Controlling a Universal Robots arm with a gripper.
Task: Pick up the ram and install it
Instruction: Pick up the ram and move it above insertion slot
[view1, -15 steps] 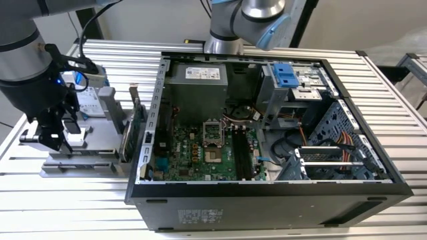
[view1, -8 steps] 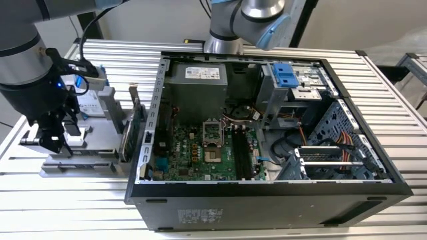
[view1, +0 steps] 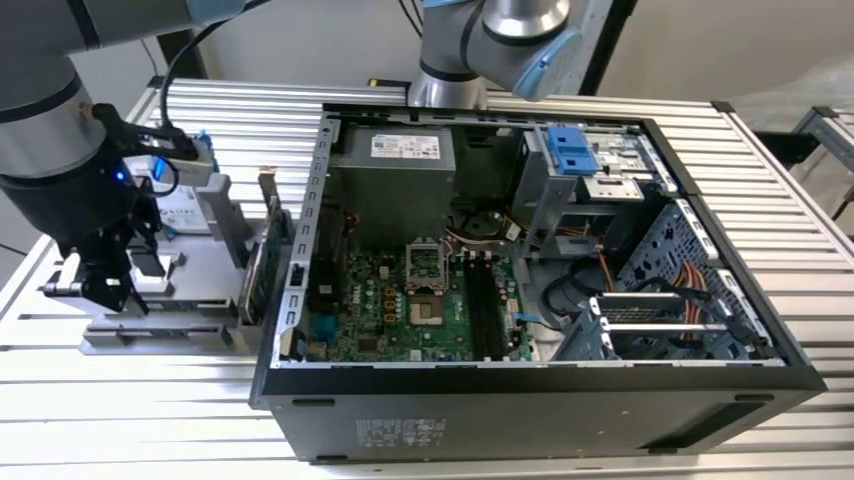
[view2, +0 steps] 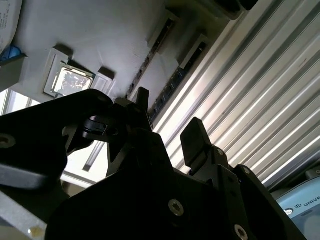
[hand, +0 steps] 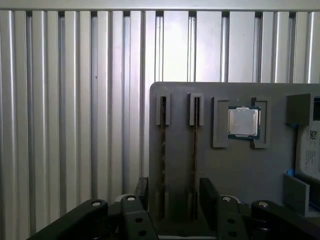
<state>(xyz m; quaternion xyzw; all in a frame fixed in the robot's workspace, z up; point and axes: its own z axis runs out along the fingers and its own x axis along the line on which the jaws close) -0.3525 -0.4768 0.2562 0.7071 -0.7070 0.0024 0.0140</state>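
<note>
The hand (hand: 175, 196) is wide open and has nothing in it. Its two black fingers (hand: 141, 192) hover just above the near end of the grey holder (hand: 235, 170), and I can't tell if they touch it.

The holder has two narrow slots side by side with a ram stick standing on edge in each. In the first wrist view the ram (hand: 162, 150) is the one nearer the holder's edge, and the other ram stick (hand: 195, 150) is next to it, on the side of the CPU chip (hand: 243, 122) in its own little pocket. Both sticks run along the holder, long axis parallel to the ribs of the metal desk (hand: 75, 100), one end pointing at the hand. The fingers are spread crosswise to that axis, and both sticks line up in the gap between them.

In the exterior view the hand (view1: 118, 295) hangs over the holder, on the exterior view's left of the open PC case (view1: 534, 400).
</note>
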